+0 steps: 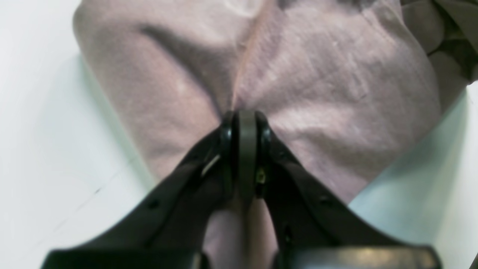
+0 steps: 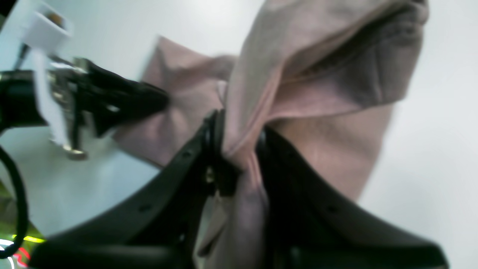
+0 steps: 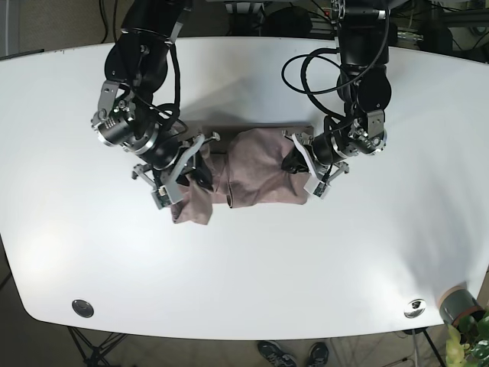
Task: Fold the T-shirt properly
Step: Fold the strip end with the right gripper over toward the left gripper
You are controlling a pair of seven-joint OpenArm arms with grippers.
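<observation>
The pink T-shirt (image 3: 252, 170) lies bunched at the middle of the white table (image 3: 367, 252), each end clamped by the left gripper (image 1: 244, 119) and right gripper (image 2: 233, 149), so folding looks only partway done.

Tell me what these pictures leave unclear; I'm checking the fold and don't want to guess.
- T-shirt layers: in the base view, too small and bunched to count folds.
- Shirt's end under the right gripper: hidden there by the gripper body.
- Collar or hem: the right wrist view is blurred, so the seamed edge is not identifiable.
- Shirt's far end: cut off by the top edge in the left wrist view, beyond the left gripper.
</observation>
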